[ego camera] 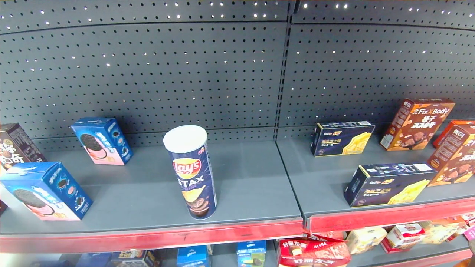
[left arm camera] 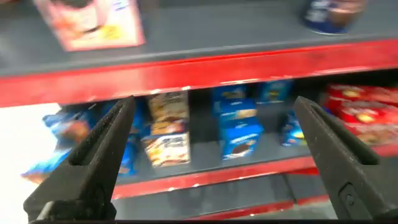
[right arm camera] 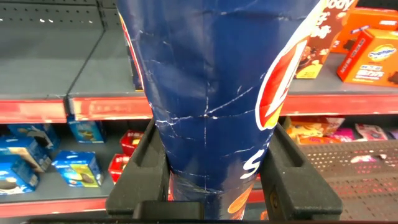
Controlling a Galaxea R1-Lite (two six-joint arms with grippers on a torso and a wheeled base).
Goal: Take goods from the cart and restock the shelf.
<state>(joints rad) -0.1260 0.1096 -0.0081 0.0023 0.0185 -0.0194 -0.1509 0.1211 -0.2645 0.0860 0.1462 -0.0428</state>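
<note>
Counting the goods on the upper shelf (ego camera: pixel 245 185) gives one standing chip can (ego camera: pixel 191 172), two blue cookie boxes, two navy boxes, two brown boxes and one dark box (ego camera: pixel 16 146) cut by the left edge. The rear blue cookie box (ego camera: pixel 102 141) sits near the pegboard and the front blue cookie box (ego camera: pixel 46 191) lies close to the red shelf lip, both on the left. The rear navy box (ego camera: pixel 343 138) and front navy box (ego camera: pixel 387 184) lie on the right section, with the rear brown box (ego camera: pixel 417 124) and the edge brown box (ego camera: pixel 452 155) beyond them. The standing chip can is upright near the front of the left section, white lid up, its long axis vertical, well apart from every box.

A second can, the held chip can (right arm camera: pixel 211 74), sits in the right gripper (right arm camera: pixel 217 127) in front of the shelving. Its long axis runs across the line between the two fingers and roughly at right angles to the shelf lips behind; its ends are out of frame. Both fingers are clamped against its blue sides.

The left gripper (left arm camera: pixel 214 102) hangs before the lower shelves, fingers spread wide apart, with nothing between them
</note>
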